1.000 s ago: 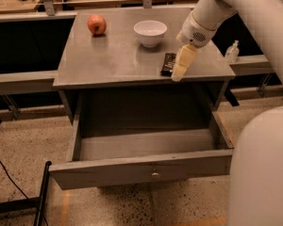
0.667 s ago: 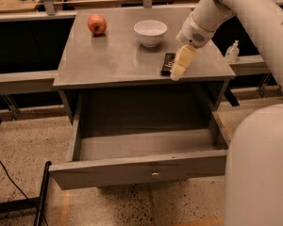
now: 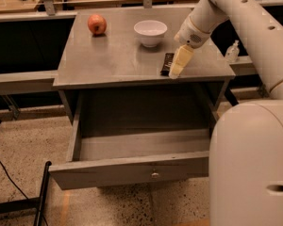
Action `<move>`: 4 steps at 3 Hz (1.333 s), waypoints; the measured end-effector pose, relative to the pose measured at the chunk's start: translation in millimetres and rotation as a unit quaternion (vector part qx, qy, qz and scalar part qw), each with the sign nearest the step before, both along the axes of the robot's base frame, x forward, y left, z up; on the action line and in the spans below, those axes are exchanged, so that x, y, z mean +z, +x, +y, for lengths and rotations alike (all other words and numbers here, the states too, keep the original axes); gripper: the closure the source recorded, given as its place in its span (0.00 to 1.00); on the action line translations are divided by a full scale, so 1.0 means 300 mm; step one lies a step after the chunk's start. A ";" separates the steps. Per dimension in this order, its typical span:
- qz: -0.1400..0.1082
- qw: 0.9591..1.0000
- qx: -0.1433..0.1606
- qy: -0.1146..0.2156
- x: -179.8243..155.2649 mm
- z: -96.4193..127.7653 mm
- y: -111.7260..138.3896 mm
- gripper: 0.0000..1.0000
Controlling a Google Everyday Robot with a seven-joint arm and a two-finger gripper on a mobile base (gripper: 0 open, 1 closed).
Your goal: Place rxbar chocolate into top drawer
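Dark-wrapped, the small flat rxbar chocolate (image 3: pixel 167 63) lies at the near right edge of the grey bench (image 3: pixel 113 60), above the open grey top drawer (image 3: pixel 108 172) meant to receive it. The cream hand (image 3: pixel 175 70) is down at its right side; whether it grips the bar I cannot tell.

Dim warm light gives the counter (image 3: pixel 118 55) a soft sheen. The gripper (image 3: pixel 175 71), at its right front edge, shows pale against deep shadow below.

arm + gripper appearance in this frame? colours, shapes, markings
The arm has smooth white tubular shells, small dark dimples along the link and a rounded wrist collar. The gripper, at the front right of the cabinet top beside the rxbar chocolate, is pale yellow and tapered. No cables visible.
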State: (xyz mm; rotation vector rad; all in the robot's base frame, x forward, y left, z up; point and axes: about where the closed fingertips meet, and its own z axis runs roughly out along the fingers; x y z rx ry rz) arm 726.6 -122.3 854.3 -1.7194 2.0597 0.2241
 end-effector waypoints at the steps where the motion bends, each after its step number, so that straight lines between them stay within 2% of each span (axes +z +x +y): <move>1: 0.013 1.000 0.000 0.006 -0.045 0.004 0.032 0.13; 2: 0.026 1.000 0.004 0.000 -0.082 0.015 0.045 0.33; 4: 0.034 0.999 -0.003 -0.004 -0.090 0.010 0.053 0.79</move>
